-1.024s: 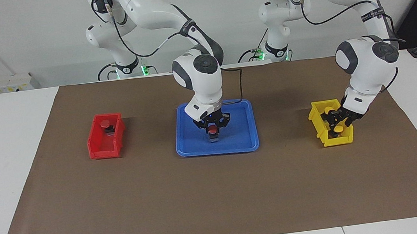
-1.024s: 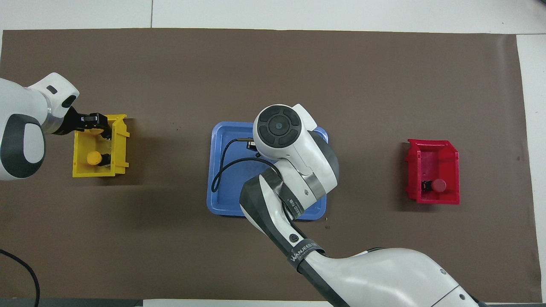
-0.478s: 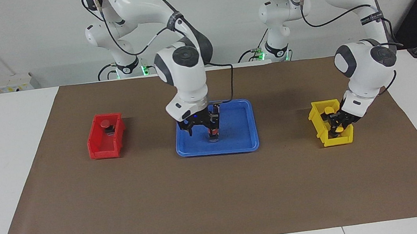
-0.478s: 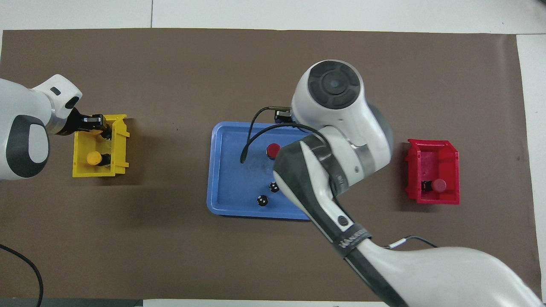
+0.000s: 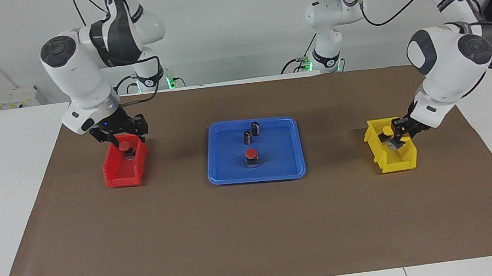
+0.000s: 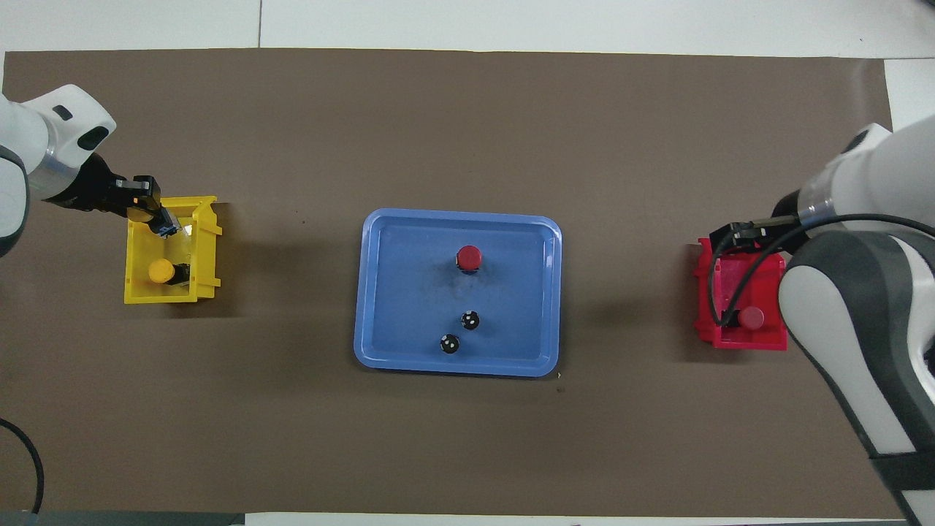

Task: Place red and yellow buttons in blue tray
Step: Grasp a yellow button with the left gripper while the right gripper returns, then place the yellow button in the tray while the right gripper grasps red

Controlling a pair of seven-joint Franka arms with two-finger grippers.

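The blue tray [image 5: 281,155] [image 6: 409,281] lies mid-table. One red button [image 5: 251,153] [image 6: 468,257] stands in it. A second red button [image 5: 124,146] [image 6: 752,316] sits in the red bin [image 5: 117,176] [image 6: 707,292]. My right gripper [image 5: 127,139] is open just above that button; in the overhead view its fingers show over the bin. My left gripper [image 5: 400,138] [image 6: 150,213] is shut on a yellow button and holds it slightly raised over the yellow bin [image 5: 398,166] [image 6: 135,296]. Another yellow button [image 5: 386,130] [image 6: 161,272] rests in that bin.
Two dark capless cylinders [image 5: 248,137] [image 5: 255,127] stand in the blue tray, nearer to the robots than the red button; they also show in the overhead view [image 6: 470,319] [image 6: 449,343]. A brown mat [image 5: 257,234] covers the table.
My right gripper let go of the red button in the blue tray and swung over to the red bin. My left gripper closed on a yellow button and lifted it a little.
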